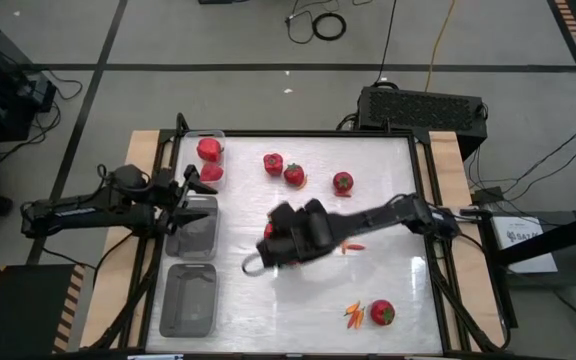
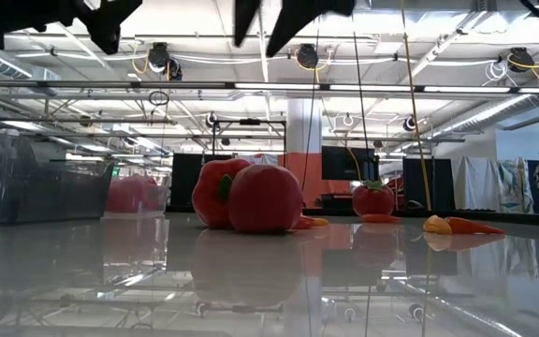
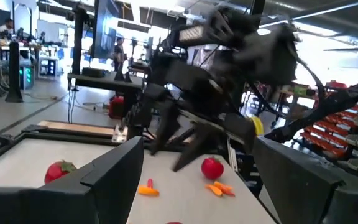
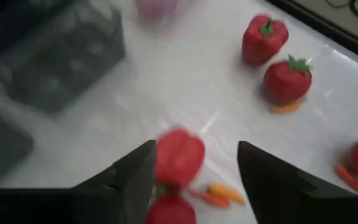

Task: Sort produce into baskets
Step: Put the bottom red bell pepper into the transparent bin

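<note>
White and glossy, the counter [image 1: 298, 290] sits in an open workshop with cables on the floor around it. The right hand [image 4: 194, 163] hangs over the middle of it with its fingers apart, and a red bell pepper [image 4: 179, 155] shows between and just below them, apparently loose, not gripped; whether it touches either finger I cannot tell. Right beside that pepper lie a second red piece [image 4: 169, 208] and a small orange chili [image 4: 224, 193].

Ahead of this hand stand another bell pepper [image 4: 264, 38] and a tomato [image 4: 287, 79], with a chili [image 4: 286, 107] against the tomato. Off to its side are the three clear baskets [image 1: 193, 225]; the far one already holds red produce [image 1: 209, 150]. The left hand [image 3: 194, 180] waits over the baskets, fingers wide apart and empty.

The risk here, as I judge it, is the crowding: closing on the pepper could catch the neighbouring piece or chili too, or nudge the round pepper so it rolls away. A shallow pinch on its slick skin could also slip during the carry.
</note>
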Tool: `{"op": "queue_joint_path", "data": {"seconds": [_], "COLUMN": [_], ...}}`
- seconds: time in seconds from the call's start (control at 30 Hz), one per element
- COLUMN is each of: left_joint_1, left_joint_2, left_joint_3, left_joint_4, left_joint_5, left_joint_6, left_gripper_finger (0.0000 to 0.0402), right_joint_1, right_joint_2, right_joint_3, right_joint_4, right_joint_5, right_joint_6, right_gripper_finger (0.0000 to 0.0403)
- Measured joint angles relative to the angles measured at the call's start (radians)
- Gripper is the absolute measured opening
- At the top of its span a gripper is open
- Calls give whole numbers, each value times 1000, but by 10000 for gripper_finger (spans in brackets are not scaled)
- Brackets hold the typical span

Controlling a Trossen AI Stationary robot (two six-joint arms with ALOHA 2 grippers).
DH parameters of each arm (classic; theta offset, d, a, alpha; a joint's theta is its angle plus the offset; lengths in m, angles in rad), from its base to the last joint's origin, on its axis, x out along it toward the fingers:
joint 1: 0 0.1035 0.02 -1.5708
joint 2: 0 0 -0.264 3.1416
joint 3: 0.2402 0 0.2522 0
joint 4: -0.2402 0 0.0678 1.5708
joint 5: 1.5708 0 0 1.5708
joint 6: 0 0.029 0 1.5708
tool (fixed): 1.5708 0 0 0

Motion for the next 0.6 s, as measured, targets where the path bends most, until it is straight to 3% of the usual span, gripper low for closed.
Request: {"op": "queue_joint_path", "data": {"seconds": [0.33,0.6], "left_joint_1": [-1,-1], "left_joint_2": [7,7], "left_joint_3": [0,0], "left_joint_4": [-30,-49], "left_joint_5": [-37,-97], "left_joint_6": [48,72], "left_gripper_finger": [308,308], "right_joint_1": [-183,-227], "right_joint_2": [37,85], "right_joint_3": [0,-5], "right_joint_4": [80,146], "right_joint_5": [-328,-414], "right_joint_6": [-23,-69], "right_gripper_finger": [342,370]}}
